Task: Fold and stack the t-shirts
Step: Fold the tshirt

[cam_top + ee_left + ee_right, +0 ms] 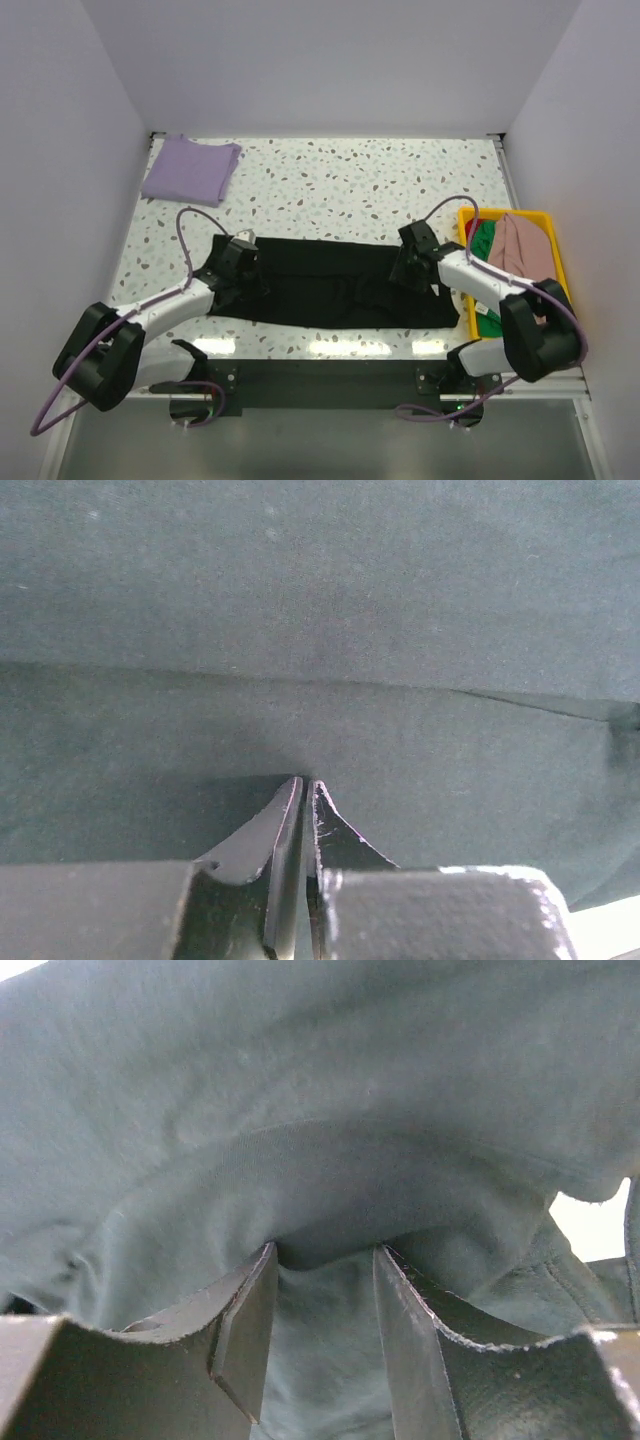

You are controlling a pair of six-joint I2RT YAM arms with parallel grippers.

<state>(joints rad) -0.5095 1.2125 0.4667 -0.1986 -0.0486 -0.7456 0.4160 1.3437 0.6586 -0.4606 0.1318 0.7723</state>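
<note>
Lavender t-shirt (190, 170) lies folded beyond my half-folded black t-shirt (330, 285); left gripper (305, 785) jaws pressed together, right gripper (325, 1250) jaws spread.

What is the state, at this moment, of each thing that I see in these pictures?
black t-shirt: lying flat as a long band across the near part of the table.
lavender t-shirt: folded, at the far left corner.
pink t-shirt: crumpled in the yellow bin.
green t-shirt: crumpled in the same bin.
left gripper: shut, tips against the black t-shirt.
right gripper: open, black cloth in the gap.
</note>
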